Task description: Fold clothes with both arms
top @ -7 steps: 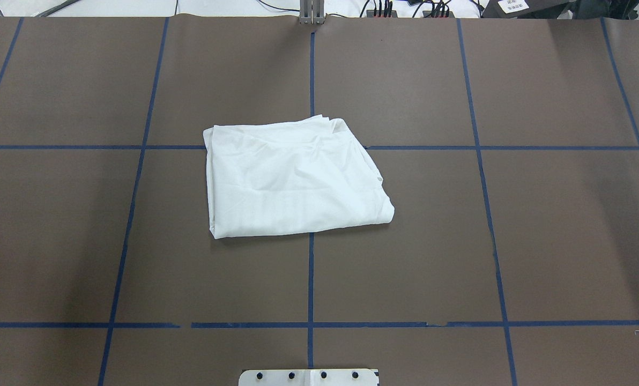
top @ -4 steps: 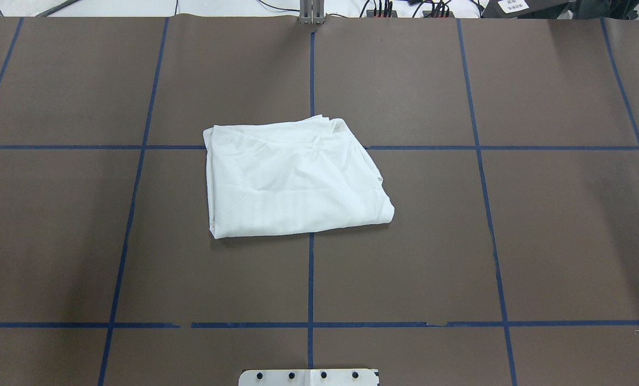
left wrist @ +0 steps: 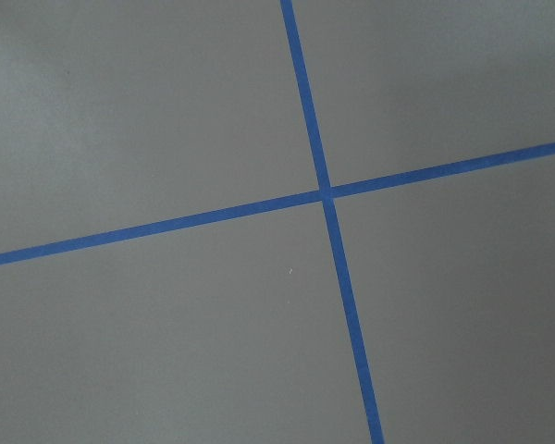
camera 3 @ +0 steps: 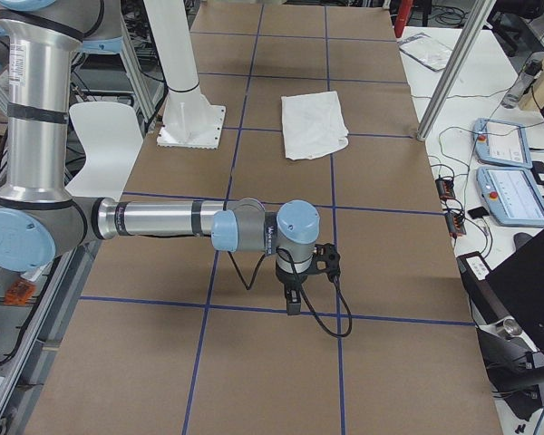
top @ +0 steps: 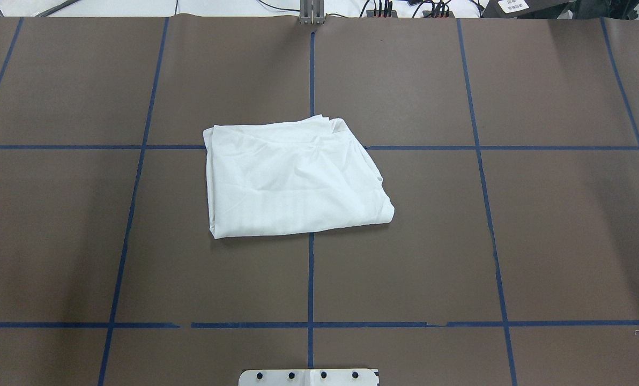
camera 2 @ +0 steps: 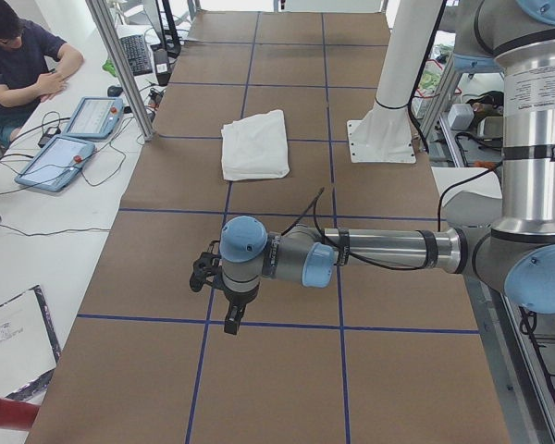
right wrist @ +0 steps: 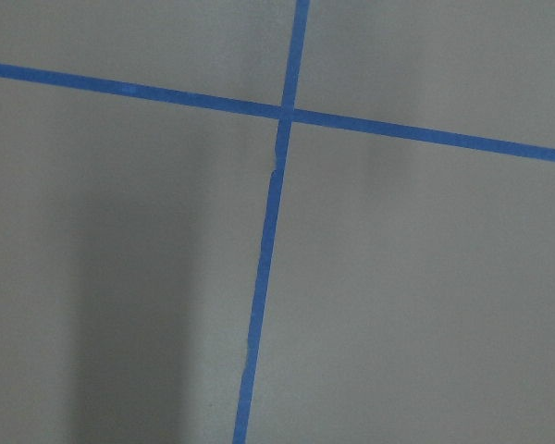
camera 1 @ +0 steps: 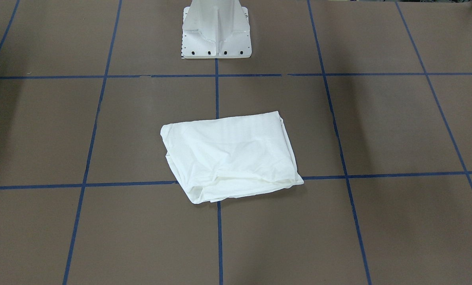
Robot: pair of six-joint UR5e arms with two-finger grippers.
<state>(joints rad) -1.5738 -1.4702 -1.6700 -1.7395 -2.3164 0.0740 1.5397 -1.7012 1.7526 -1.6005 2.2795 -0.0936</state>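
Overhead exterior: folded T-shirt (top: 292, 179) flat, ctr of table (top: 512, 241).

Your worktop (top: 405, 257) is evenly, brightly lit from above, with soft broad shadows toward both sides. The white shirt (top: 292, 177) nearly blows out, creases faint. Wrist views look soft; the right one shows a dark band.

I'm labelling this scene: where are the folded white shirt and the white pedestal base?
Folded white cloth shirt (top: 292, 179), overhead exterior view, middle of its top layer.
White metal pedestal base (camera 1: 228, 47), front-facing view, front of its foot plate.
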